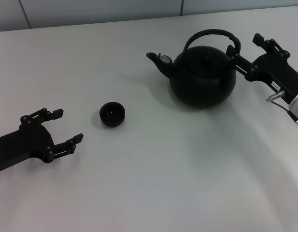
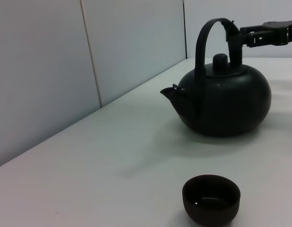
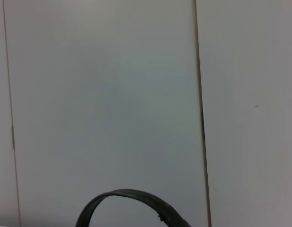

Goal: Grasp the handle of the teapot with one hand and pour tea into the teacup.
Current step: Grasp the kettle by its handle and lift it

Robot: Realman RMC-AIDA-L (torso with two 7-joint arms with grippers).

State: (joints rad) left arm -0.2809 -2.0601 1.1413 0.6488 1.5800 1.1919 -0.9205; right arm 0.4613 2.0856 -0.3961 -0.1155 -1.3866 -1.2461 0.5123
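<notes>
Matte black, the teapot [image 1: 203, 76] is seen standing upright on the white worktop [image 1: 163, 183], its spout turned toward the robot's left and its arched handle [image 1: 211, 35] raised over the lid. The right hand [image 1: 245, 52] is held at the handle's right end, fingers spread, one on either side of the hoop; contact cannot be told. The small dark teacup [image 1: 112, 114] is set well apart from the teapot, near the left hand [image 1: 63, 126], which is parked low with fingers apart.

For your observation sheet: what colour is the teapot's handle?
Matte black, like the teapot; the handle shows best in the left wrist view.
</notes>
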